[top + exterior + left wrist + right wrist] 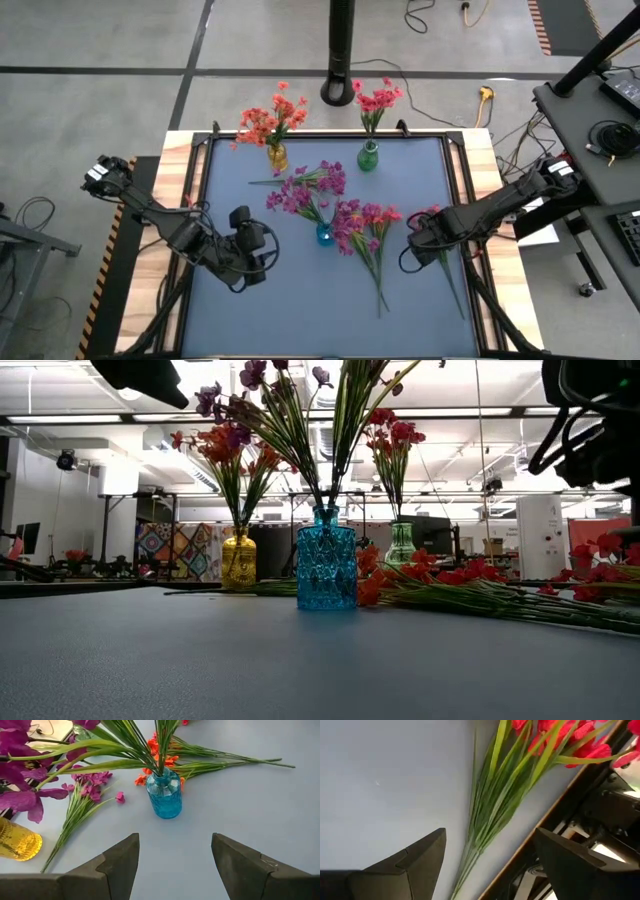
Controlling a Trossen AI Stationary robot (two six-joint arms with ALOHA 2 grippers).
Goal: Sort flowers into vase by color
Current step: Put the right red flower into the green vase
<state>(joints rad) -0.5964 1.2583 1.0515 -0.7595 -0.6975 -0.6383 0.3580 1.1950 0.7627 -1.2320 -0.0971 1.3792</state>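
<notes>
Blue vase (325,236) w/ purple flowers (300,192); yellow vase (277,157) w/ orange.

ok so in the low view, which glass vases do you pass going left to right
yellow glass vase with orange flowers → blue faceted glass vase with purple flowers → green glass vase with red flowers

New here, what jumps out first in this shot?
Three small glass vases: a yellow vase with orange flowers and a green vase with red flowers at the far edge, a blue vase with purple flowers mid-table. Loose sprigs lie right of the blue vase. The right gripper, open, hovers over a red sprig near the mat's right edge; the left gripper waits open at front left.
</notes>
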